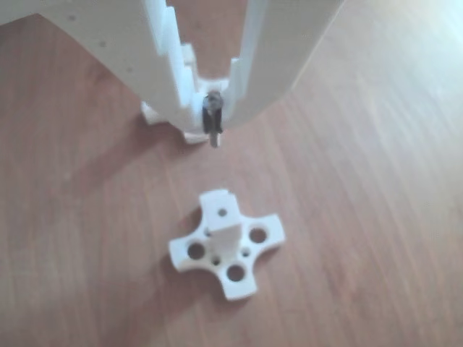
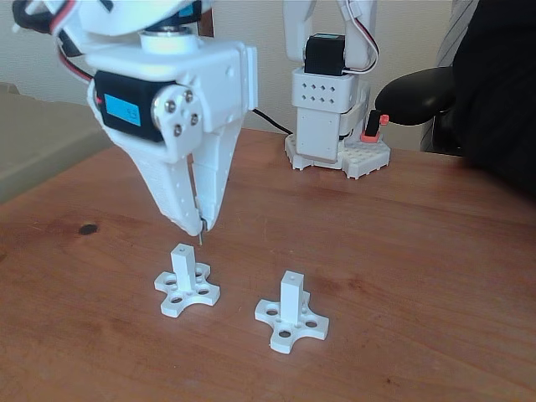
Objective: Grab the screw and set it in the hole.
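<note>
My white gripper (image 1: 213, 129) is shut on the thin dark screw (image 1: 213, 119), which hangs point down between the fingertips. In the other view a white post on a cross base (image 1: 226, 246) stands below it, its tiny hole (image 1: 222, 212) showing in the square tip. Bits of a second white base (image 1: 192, 134) peek out behind the fingers. In the fixed view the gripper (image 2: 199, 223) hovers just above and slightly right of the left post (image 2: 185, 280), with the screw tip (image 2: 201, 235) a little above the post top. A second post (image 2: 291, 314) stands to the right.
The wooden table (image 2: 419, 251) carries the arm's white base (image 2: 328, 126) at the back. A black padded armrest (image 2: 414, 96) and a person's dark sleeve (image 2: 498, 92) are at the right edge. A dark knot (image 2: 87, 228) marks the wood at left.
</note>
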### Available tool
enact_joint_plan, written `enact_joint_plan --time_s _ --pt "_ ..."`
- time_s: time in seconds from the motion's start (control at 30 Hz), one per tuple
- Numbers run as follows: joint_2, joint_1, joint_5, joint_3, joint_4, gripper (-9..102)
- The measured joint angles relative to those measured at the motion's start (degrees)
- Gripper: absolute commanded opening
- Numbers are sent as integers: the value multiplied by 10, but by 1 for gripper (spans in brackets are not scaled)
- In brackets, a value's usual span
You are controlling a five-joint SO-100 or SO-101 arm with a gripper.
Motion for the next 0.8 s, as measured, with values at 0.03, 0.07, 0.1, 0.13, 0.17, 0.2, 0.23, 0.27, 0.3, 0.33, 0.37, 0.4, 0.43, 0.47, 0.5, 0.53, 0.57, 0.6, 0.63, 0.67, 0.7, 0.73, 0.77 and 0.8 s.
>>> enact_joint_plan --time_s 0.03,0.07,0.1,0.13,0.17,0.2,0.23,0.27,0.3,0.33,0.37,0.4,0.43,0.47,0.5,0.53,0.57,0.6,0.63,0.67,0.7,0.73,0.77,0.8 --pt "0 -1 1 0 0 -4" --pt "0 -5 4 0 0 -4" --pt "0 -9 6 0 0 -4" --pt "0 -12 8 0 0 -4" --pt "0 -18 11 0 0 -4" --pt "0 -19 11 0 0 -4" --pt "2 -24 13 0 0 -4" --pt "5 -26 13 0 0 -4" --pt "11 -30 15 0 0 -4" --pt "19 -33 16 0 0 -4" --pt "25 -37 17 0 2 -4" --pt "30 -40 18 0 5 -4" --pt "35 -43 20 0 8 -4" --pt "38 -46 20 0 9 -4" --pt "40 -48 20 0 11 -4" --pt "43 -53 20 0 11 -4" --pt "43 -60 20 0 11 -4" --pt "43 -62 21 0 11 -4" --pt "43 -64 23 1 11 -4" --pt "43 -68 25 4 11 -4" --pt "43 -72 27 11 11 -4" --pt "43 -76 28 15 11 -4" --pt "43 -82 30 18 10 -4" --pt "43 -85 32 21 10 -4"
